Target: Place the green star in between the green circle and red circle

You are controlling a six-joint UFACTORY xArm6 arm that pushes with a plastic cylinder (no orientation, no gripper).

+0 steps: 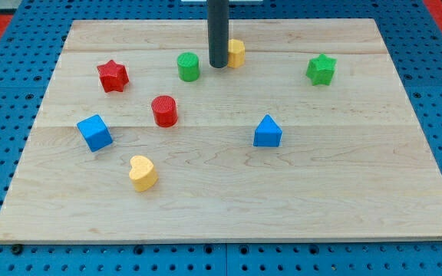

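The green star (321,70) lies near the view's top right of the wooden board (344,192). The green circle (188,67) stands at the top, left of centre. The red circle (164,110) stands below and slightly left of it. My tip (218,66) rests on the board just right of the green circle, touching or nearly touching a yellow block (237,53) partly hidden behind the rod. The tip is far to the left of the green star.
A red star (113,76) lies at the upper left. A blue cube (94,133) sits at the left. A yellow heart (142,172) lies at the lower left. A blue triangular block (267,132) sits right of centre. Blue pegboard surrounds the board.
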